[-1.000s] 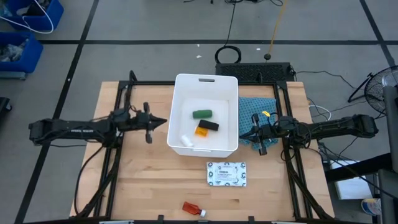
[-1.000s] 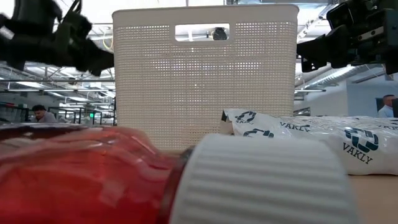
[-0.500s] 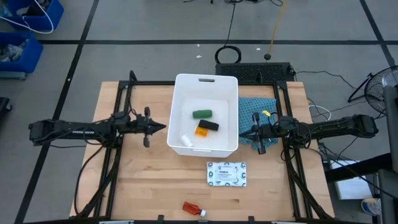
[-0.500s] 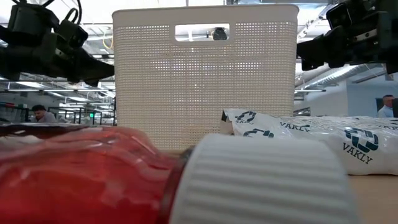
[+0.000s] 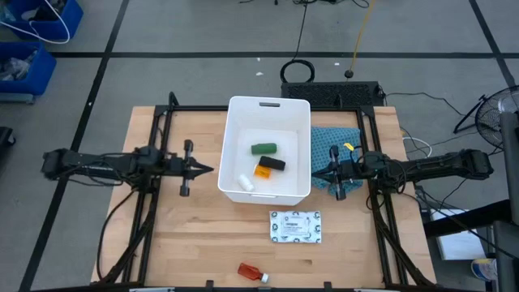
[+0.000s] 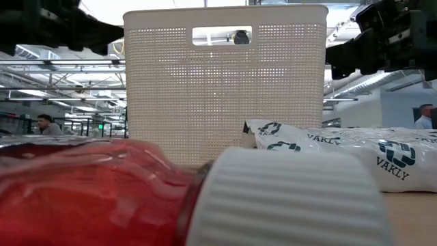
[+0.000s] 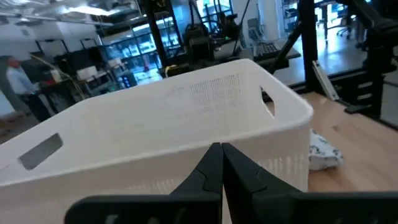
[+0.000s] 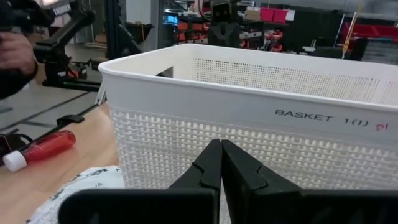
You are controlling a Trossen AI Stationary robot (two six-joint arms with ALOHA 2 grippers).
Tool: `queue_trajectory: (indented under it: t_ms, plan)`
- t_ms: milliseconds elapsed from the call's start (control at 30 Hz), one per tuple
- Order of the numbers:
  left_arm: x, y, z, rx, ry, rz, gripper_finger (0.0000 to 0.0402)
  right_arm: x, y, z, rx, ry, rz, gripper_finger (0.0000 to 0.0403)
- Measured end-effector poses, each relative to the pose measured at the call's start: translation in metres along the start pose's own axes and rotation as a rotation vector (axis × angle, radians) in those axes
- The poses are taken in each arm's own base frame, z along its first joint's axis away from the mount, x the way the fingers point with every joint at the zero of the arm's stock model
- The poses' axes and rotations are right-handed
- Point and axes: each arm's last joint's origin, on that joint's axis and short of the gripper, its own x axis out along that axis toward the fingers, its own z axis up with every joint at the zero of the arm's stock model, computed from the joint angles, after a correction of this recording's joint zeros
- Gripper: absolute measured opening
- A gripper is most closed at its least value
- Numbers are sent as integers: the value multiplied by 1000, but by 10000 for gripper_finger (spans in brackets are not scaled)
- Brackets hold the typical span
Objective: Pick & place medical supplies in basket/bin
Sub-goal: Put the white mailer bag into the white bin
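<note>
On the wooden table (image 5: 186, 235) in the high view, the white basket (image 5: 268, 104) stands at the middle of the far half, with bare wood open on its left and all along the near edge. Inside it lie four items: one green oblong (image 5: 263, 148), one black oblong (image 5: 274, 163), one orange vial (image 5: 263, 171) and one small white cylinder (image 5: 243, 183). Two stay outside: one flat white packet (image 5: 295, 226) just near of the basket, and one red bottle (image 5: 252, 271) close to the table's near edge. The left gripper (image 5: 212, 168) points at the basket's left wall, apart from it, jaws pressed together. The right gripper (image 5: 314, 174) is just beside the right wall over the teal cloth (image 5: 336, 139), jaws likewise together.

In the low view, the red bottle (image 6: 89, 191) fills the foreground, the packet (image 6: 328, 147) beyond it.

In the left wrist view, the closed fingers (image 7: 211, 171) face the basket wall (image 7: 155, 130).

In the right wrist view, the closed fingers (image 8: 214, 165) face the other wall (image 8: 249, 118).
</note>
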Motion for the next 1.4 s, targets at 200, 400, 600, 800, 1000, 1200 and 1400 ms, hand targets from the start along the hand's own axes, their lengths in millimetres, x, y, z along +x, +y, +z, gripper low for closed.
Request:
queue_trajectory:
  t_ms: [200,400,600,800,1000,1200,1400]
  plan:
    - [-18,-1,-13,18,-22,62,1,0,0,-2,41,18,2,0]
    - [-26,3,-21,0,20,45,1,0,0,-2,58,23,3,0]
    - [-26,5,-26,-34,61,28,1,0,0,-2,46,23,3,0]
    - [-26,5,-27,-49,73,31,4,0,0,-2,44,20,3,0]
    - [-26,6,-27,-76,74,41,27,2,4,17,-43,-81,29,0]
    - [-26,6,-27,-85,73,41,27,7,11,69,-72,-4,110,0]
    - [-26,6,-27,-88,72,42,11,6,31,137,-50,174,155,0]
